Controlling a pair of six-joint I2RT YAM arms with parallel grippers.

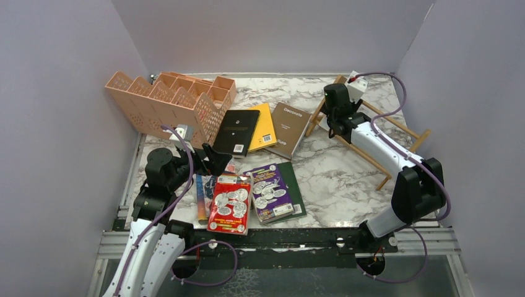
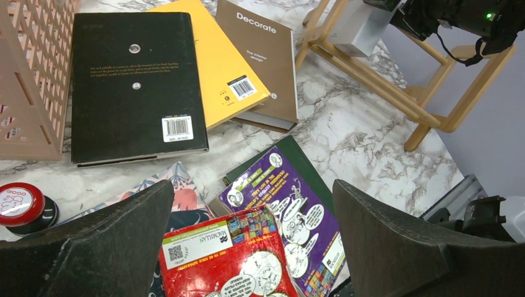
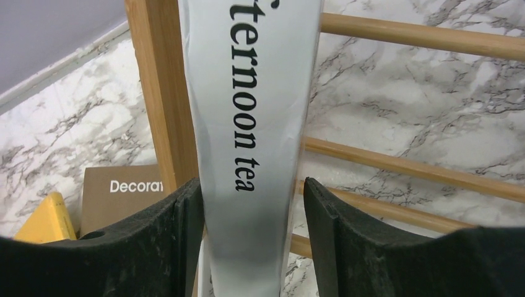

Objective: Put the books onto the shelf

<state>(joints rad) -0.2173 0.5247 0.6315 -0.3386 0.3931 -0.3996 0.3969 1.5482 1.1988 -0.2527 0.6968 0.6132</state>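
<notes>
My right gripper (image 3: 252, 185) straddles a white book (image 3: 247, 124) with "afternoon tea" on its spine, standing in the light-wood shelf (image 3: 148, 93) at the back right (image 1: 396, 127). Its left finger touches the book; a gap shows at the right finger, so it is open. My left gripper (image 2: 254, 185) hangs wide open above the red cartoon book (image 2: 226, 260) and the purple one (image 2: 297, 210), which lies on a dark green book (image 1: 296, 185). A black book (image 1: 237, 131), a yellow one (image 1: 266, 127) and the brown "Decorate" book (image 1: 290, 129) lie overlapping mid-table.
A peach lattice organizer (image 1: 167, 102) stands at the back left. A blue-spined floral book (image 1: 201, 198) lies left of the red one, and a red-capped round object (image 2: 21, 204) sits near it. Purple walls enclose three sides.
</notes>
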